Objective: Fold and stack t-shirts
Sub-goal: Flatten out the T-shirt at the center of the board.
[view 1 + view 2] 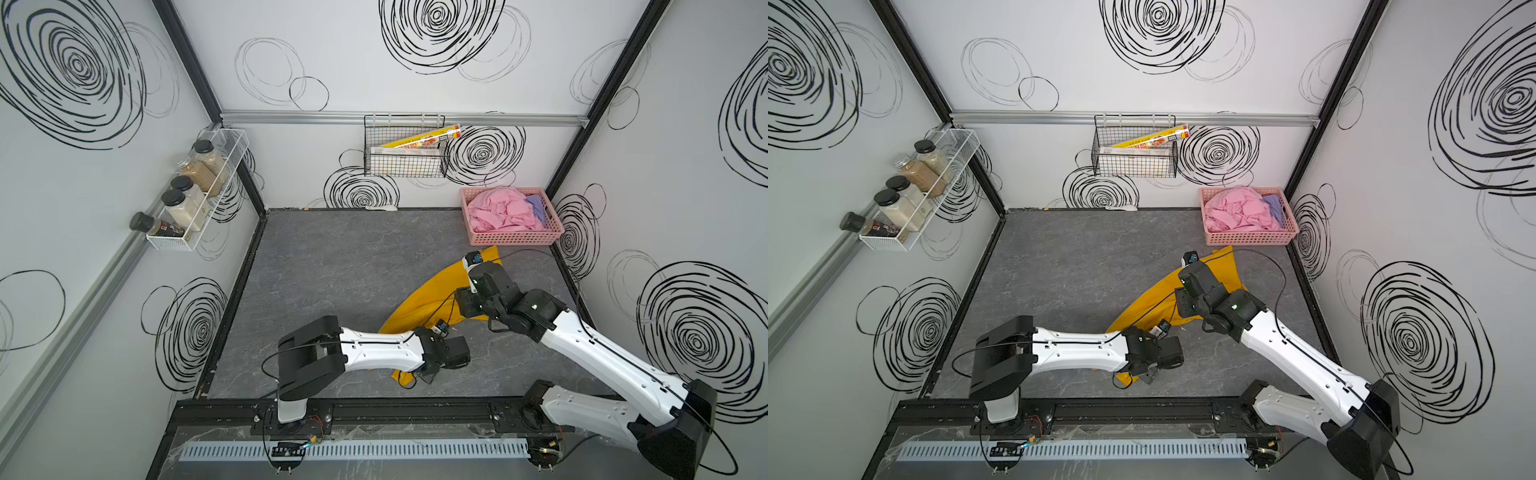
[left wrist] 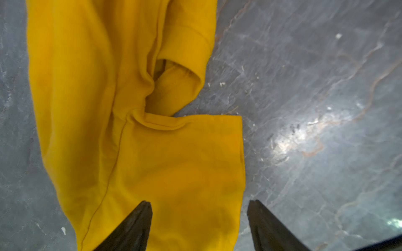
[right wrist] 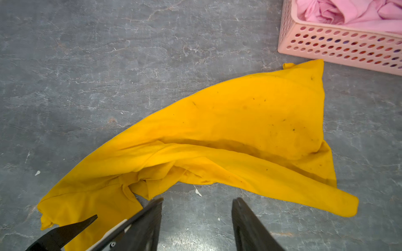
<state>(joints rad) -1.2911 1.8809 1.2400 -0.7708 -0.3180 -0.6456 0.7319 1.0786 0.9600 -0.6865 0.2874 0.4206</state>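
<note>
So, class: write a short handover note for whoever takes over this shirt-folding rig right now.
Left gripper: open, over the near end of the mustard-yellow t-shirt, holding nothing.
Right gripper: open, over bare table beside that shirt's edge.
Yellow shirt: lying rumpled on the table, in front of the pink basket.
Pink t-shirt and lavender t-shirt: bunched in the basket.
Done: nothing folded or stacked.
Left: spread and fold the yellow, then the other two, and stack.
</note>
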